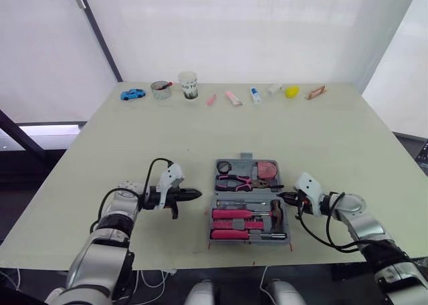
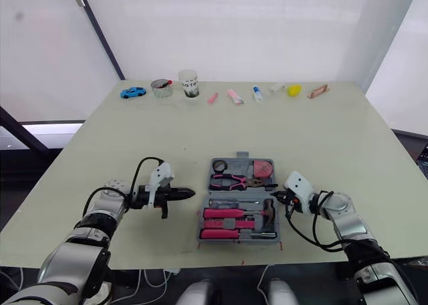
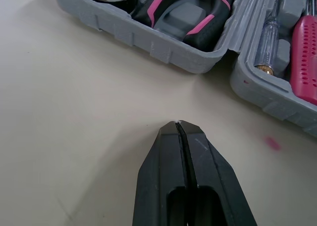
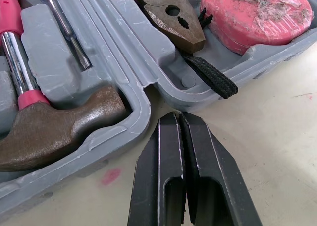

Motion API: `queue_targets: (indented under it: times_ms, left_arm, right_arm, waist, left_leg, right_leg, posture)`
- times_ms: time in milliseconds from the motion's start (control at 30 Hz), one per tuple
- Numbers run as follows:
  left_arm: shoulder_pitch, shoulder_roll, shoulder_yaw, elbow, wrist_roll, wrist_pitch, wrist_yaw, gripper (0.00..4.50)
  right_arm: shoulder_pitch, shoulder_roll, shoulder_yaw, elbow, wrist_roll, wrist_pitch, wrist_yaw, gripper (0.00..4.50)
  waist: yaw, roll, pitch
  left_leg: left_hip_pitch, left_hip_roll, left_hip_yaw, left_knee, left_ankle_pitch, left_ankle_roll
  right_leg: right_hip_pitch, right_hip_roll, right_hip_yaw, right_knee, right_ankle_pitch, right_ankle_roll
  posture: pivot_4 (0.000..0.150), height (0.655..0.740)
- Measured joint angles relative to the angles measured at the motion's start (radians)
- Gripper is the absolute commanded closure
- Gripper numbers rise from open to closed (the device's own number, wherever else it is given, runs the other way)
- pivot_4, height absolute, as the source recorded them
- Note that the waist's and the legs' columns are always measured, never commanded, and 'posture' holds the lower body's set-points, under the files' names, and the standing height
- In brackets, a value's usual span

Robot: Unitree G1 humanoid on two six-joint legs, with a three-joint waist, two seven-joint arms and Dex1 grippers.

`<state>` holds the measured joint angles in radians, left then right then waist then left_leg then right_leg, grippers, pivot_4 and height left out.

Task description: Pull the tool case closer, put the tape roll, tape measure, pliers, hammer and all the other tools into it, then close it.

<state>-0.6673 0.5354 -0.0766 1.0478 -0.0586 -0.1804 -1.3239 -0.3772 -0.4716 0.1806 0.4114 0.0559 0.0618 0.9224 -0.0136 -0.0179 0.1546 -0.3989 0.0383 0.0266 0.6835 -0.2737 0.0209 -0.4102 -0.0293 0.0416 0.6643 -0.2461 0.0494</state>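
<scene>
I see the tool case [image 1: 246, 157] lying open flat on the worktop [image 1: 321, 138], near the front edge, between my 2 arms. In its far half sit the tape roll [image 1: 223, 166], the pink-and-black pliers [image 1: 235, 180] and the pink tape measure [image 1: 267, 168]. The tape measure's black strap [image 4: 210, 77] hangs over the case wall. In the near half lie the hammer [image 4: 59, 127], with its head toward the right side, a pink-handled screwdriver, a pink strip of bits and a clear-handled tester screwdriver [image 3: 267, 42].

The left jaws are closed with nothing between them. They sit low over the bare worktop to the left of the case, pointing at it and apart from its wall. The right jaws are also closed and empty. Their tips are just beside the case's right wall, where the 2 halves meet, near the hammer head. I cannot tell if they touch the plastic.

Along the far edge of the worktop, well apart from the case, stand a blue toy car [image 1: 133, 94], a small tin [image 1: 160, 89], a white cup [image 1: 189, 85] and a yellow object [image 1: 292, 91].
</scene>
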Motion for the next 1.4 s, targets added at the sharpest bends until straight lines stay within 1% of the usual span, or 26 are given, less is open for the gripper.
queue_targets:
  times_ms: [167,567,1000,1400]
  left_arm:
    - [-0.017,-0.013,-0.012,0.005,0.017,0.012,-0.03,4.5]
    - [-0.056,-0.05,-0.016,0.046,0.051,0.012,-0.053,4.5]
    - [-0.064,-0.106,-0.018,0.061,0.068,-0.003,-0.054,4.5]
    - [-0.076,-0.113,-0.017,0.083,0.073,-0.001,-0.04,4.5]
  right_arm:
    - [0.0,0.0,0.0,0.0,-0.001,-0.001,0.003,4.41]
    - [0.001,0.001,-0.002,0.0,-0.004,-0.002,0.001,4.41]
    - [0.005,-0.001,-0.002,0.0,-0.004,-0.003,-0.003,4.41]
    - [0.006,-0.004,-0.002,0.0,-0.005,-0.003,0.002,4.41]
  waist:
    - [0.0,0.0,0.0]
    - [0.0,0.0,-0.001]
    - [0.002,0.005,-0.004]
    - [0.004,0.006,-0.005]
  left_leg:
    - [0.0,0.0,0.0,0.0,0.0,0.0]
    - [0.001,0.0,0.0,0.0,0.0,0.0]
    - [0.001,0.0,-0.001,0.0,0.0,0.0]
    - [0.001,-0.001,-0.001,0.001,0.0,0.0]
  right_leg:
    - [0.0,0.0,0.0,0.0,0.0,0.0]
    - [0.001,0.0,0.0,0.0,0.0,0.0]
    - [0.001,0.0,0.0,0.0,0.0,0.0]
    - [0.002,0.0,-0.001,0.0,0.0,0.0]
  posture:
    - [0.15,0.74]
    - [0.15,0.74]
    - [0.15,0.74]
    - [0.15,0.74]
